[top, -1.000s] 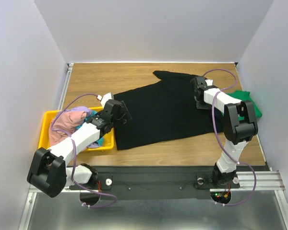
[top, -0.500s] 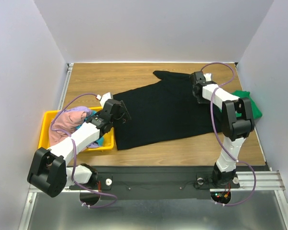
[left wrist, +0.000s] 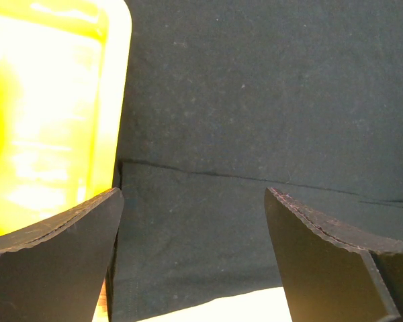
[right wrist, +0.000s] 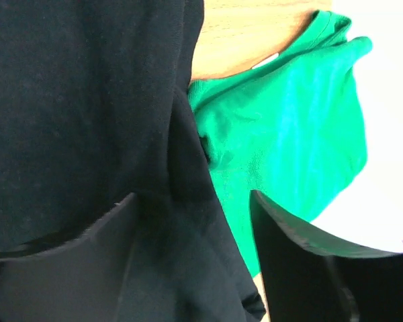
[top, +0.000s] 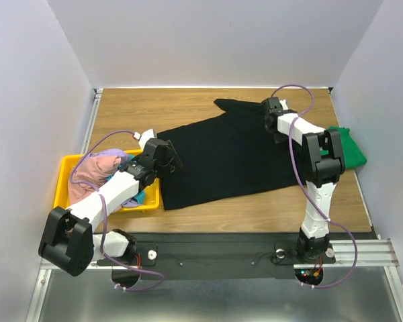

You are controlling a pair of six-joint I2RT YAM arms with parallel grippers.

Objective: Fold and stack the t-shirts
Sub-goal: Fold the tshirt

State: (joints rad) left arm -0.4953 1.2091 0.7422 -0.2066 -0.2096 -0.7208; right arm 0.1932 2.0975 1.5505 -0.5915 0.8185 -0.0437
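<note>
Progress is slight: black tee (top: 221,157) lies unfolded on counter (top: 154,107), green tee (top: 352,153) bunched at right, more tees (top: 94,171) in bin (top: 60,184). Left hand (left wrist: 193,194) gapes empty; right hand (right wrist: 193,196) part-open over black cloth.

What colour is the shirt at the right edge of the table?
It is a green t-shirt, seen best in the right wrist view.
</note>
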